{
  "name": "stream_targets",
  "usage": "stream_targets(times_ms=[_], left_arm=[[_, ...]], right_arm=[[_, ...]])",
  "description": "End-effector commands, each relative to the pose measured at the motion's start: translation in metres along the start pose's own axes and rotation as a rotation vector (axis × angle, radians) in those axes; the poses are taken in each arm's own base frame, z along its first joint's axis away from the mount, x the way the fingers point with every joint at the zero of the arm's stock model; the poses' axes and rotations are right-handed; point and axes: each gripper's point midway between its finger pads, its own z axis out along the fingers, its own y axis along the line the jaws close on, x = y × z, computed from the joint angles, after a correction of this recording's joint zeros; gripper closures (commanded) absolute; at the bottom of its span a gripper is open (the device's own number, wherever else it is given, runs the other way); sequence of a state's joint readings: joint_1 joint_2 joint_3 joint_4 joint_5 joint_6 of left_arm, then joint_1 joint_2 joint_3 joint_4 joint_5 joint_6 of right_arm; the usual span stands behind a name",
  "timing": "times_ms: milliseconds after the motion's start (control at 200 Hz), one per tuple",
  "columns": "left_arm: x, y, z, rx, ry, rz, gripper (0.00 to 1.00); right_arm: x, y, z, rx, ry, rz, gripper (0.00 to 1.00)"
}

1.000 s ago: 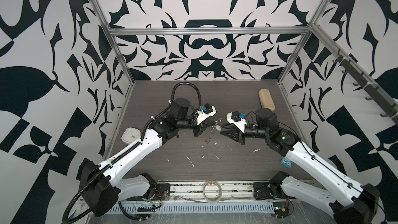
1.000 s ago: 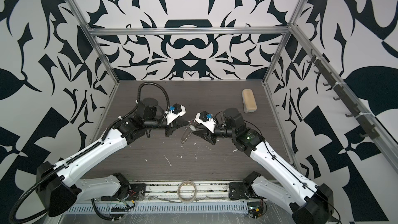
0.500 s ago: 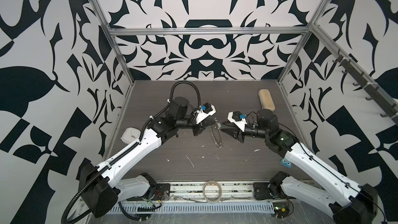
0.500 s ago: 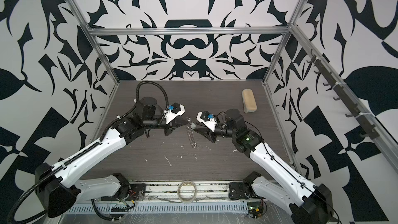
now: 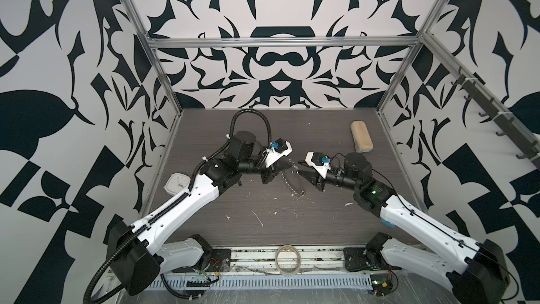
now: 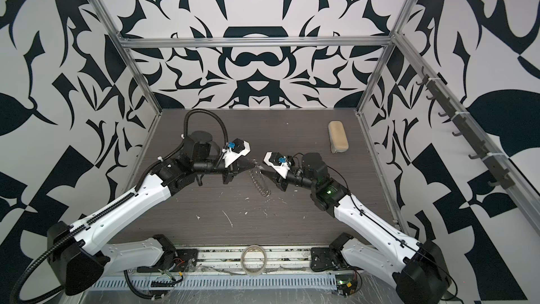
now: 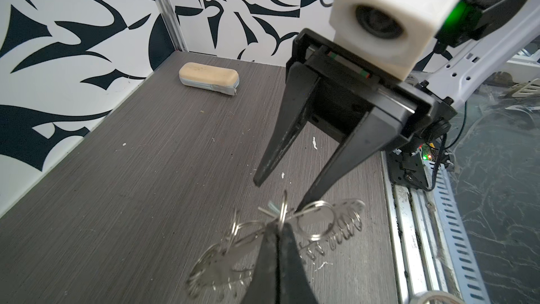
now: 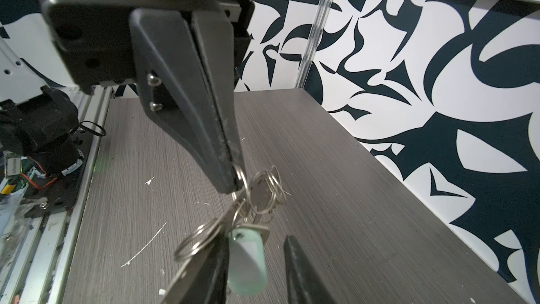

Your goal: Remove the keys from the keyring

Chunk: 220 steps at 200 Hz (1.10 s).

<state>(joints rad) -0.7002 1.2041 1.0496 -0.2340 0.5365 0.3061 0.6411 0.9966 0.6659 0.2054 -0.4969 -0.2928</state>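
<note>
Left gripper (image 8: 230, 182) clenched on a split ring of the keyring (image 5: 293, 184), which hangs between both grippers over the table (image 5: 263, 130). Right gripper (image 7: 279, 194) fingers parted, straddling the key (image 8: 248, 258) at its white tag, not clamping.

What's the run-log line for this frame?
left gripper: shut on keyring, hanging from it | right gripper: open, tagged key between jaws | status: tagged key not yet off keyring
</note>
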Motion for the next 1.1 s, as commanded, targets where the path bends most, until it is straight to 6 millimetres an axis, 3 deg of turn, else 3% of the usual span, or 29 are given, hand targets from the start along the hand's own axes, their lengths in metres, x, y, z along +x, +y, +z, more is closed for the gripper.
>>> stream_targets(times_ms=[0, 490, 815, 1095], left_arm=[[-0.023, 0.000, -0.007, 0.001, -0.047, 0.013, 1.00], [-0.023, 0.002, -0.008, -0.013, -0.046, -0.006, 1.00], [-0.022, 0.002, -0.009, -0.019, -0.040, -0.010, 1.00], [-0.019, 0.009, -0.014, -0.074, -0.016, -0.004, 1.00]], right_arm=[[-0.016, 0.000, 0.005, 0.028, -0.048, -0.072, 0.64], [-0.029, -0.007, 0.001, 0.112, -0.076, -0.091, 0.67], [-0.028, -0.010, 0.002, 0.118, -0.056, -0.092, 1.00], [-0.022, -0.009, -0.006, 0.125, 0.015, -0.145, 1.00]])
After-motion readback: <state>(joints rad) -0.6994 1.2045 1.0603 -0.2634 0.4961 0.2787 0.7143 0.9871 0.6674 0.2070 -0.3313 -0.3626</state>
